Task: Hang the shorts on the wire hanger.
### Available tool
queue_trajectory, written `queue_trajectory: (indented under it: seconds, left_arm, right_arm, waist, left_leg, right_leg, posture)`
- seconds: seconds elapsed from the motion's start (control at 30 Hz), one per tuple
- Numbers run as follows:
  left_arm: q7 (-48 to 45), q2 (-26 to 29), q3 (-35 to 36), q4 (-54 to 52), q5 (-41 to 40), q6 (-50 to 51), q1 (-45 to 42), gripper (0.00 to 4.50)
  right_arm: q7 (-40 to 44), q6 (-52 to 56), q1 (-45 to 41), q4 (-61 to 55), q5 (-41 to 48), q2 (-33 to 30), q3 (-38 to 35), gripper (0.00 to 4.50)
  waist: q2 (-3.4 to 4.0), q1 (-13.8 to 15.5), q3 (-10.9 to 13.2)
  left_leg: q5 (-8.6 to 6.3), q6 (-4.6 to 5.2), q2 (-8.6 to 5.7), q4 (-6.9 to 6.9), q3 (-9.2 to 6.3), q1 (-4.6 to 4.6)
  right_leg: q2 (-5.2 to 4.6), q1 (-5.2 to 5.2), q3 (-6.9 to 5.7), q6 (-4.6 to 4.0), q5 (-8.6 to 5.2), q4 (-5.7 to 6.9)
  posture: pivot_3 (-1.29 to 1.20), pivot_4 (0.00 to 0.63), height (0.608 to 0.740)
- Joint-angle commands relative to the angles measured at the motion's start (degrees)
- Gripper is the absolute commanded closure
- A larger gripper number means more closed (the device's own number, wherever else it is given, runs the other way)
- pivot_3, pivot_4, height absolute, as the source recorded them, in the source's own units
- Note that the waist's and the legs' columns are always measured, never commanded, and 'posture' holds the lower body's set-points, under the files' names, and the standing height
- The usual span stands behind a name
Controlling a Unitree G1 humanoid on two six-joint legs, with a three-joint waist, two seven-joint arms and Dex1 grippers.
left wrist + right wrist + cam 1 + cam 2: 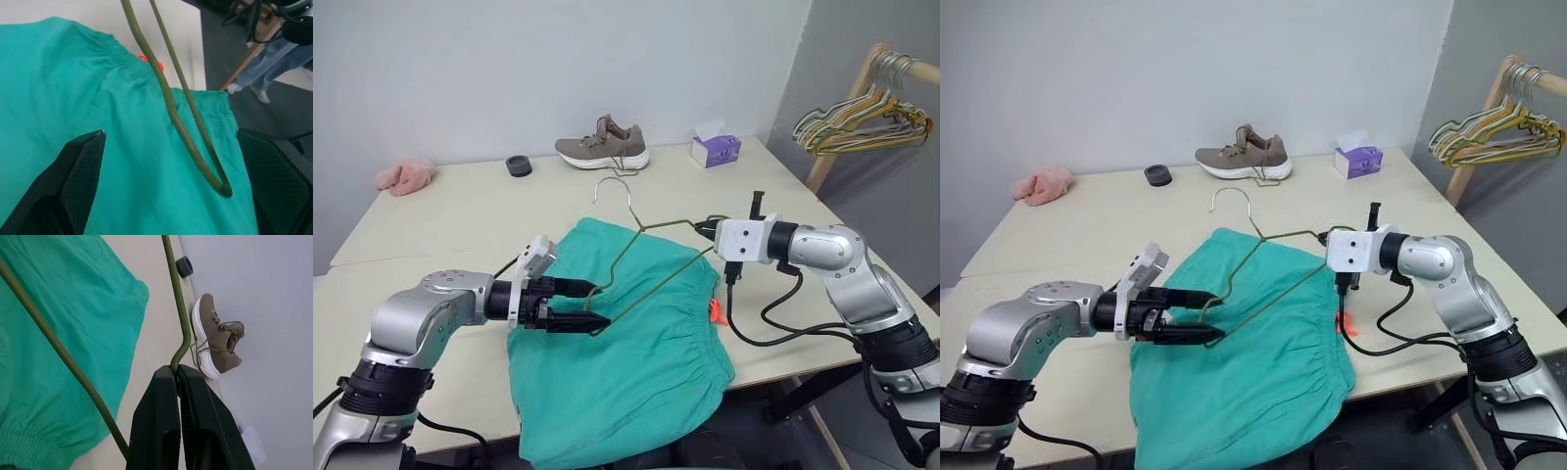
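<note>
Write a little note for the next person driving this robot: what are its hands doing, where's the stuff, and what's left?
Right gripper: shut on one corner of the wire hanger, holding it up over the table.
Left gripper: open, its jaws standing either side of the hanger's opposite corner, not closed on it.
The shorts: lying flat on the table under the hanger, lower edge draped over the front edge, orange-red piece beside the waistband.
Done: hanger picked up and brought over the shorts.
Left: grip the free corner if needed, then get the shorts onto the hanger; they aren't on it yet.
</note>
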Motion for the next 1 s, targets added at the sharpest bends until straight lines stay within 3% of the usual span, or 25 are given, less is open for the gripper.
queue_trajectory:
  seconds: [0.03, 0.07, 0.2, 0.57, 0.67, 0.8, 1.0]
  left_arm:
    - [0.4, -0.3, 0.0, -1.7, -1.5, 0.8, -0.4, 0.00]
    - [0.6, -0.4, -0.2, -1.6, -1.4, 0.8, -0.4, 0.00]
    - [1.3, -0.8, -0.4, -1.3, -1.2, 1.2, -0.5, 0.87]
    - [2.6, -1.5, -0.7, -2.1, -0.4, 0.1, 0.3, 4.30]
    - [3.2, -1.5, -0.6, -2.1, -0.1, -0.2, 0.5, 4.45]
    - [3.7, -1.1, -0.7, -1.9, 0.8, -1.0, 0.6, 4.50]
    - [3.0, 0.1, -1.3, -1.8, 3.2, -4.2, 0.8, 4.50]
  right_arm:
    - [0.1, 1.0, -2.0, -2.9, 0.9, 0.6, -1.4, 4.47]
    - [0.1, 1.2, -2.0, -3.0, 0.8, 0.7, -1.4, 4.47]
    - [0.1, 1.8, -2.0, -3.5, 0.9, 1.3, -1.5, 4.50]
    - [1.6, 2.6, -0.7, -4.7, -0.1, 0.3, -0.1, 4.50]
    - [3.1, 3.5, 0.2, -5.6, 0.0, -0.2, 0.2, 4.50]
    - [5.4, 5.1, 1.5, -8.5, 1.8, -1.4, -0.8, 3.52]
    - [10.0, 13.1, 3.5, -13.9, 8.4, -4.9, -4.5, 1.36]
  waist:
    - [0.00, 0.0, 0.0]
    - [0.01, 0.0, 0.0]
    - [0.00, -0.1, 0.0]
    - [0.00, -0.1, 0.0]
    - [0.00, 0.0, 0.0]
    - [0.00, 0.0, 0.0]
    - [0.00, 0.0, 0.0]
  left_leg:
    - [0.00, 0.00, 0.00, 0.00, 0.00, 0.00]
    - [0.00, 0.00, 0.00, 0.00, 0.00, 0.01]
    - [0.00, 0.00, 0.00, 0.00, 0.00, 0.02]
    - [0.00, 0.00, 0.00, 0.00, 0.00, 0.02]
    - [0.00, 0.00, 0.00, 0.00, -0.01, 0.02]
    - [0.00, 0.00, 0.00, 0.00, 0.00, 0.02]
    - [0.00, 0.00, 0.00, 0.00, 0.00, 0.02]
  right_leg:
    - [0.00, 0.00, 0.00, 0.00, 0.00, 0.00]
    - [0.00, 0.00, 0.00, 0.00, 0.00, 0.01]
    - [0.01, 0.00, 0.00, 0.00, 0.00, 0.02]
    - [0.01, 0.00, 0.00, 0.00, 0.00, 0.02]
    - [0.00, 0.00, -0.01, 0.00, 0.00, 0.02]
    - [0.00, 0.01, 0.00, 0.00, 0.00, 0.02]
    - [0.00, 0.02, 0.00, 0.00, 0.00, 0.01]
  posture:
    - [-0.25, 0.000, 0.740]
    - [-0.25, 0.000, 0.740]
    - [-0.25, 0.000, 0.740]
    - [-0.25, 0.000, 0.740]
    - [-0.25, 0.000, 0.740]
    - [-0.25, 0.000, 0.740]
    - [-0.26, 0.000, 0.740]
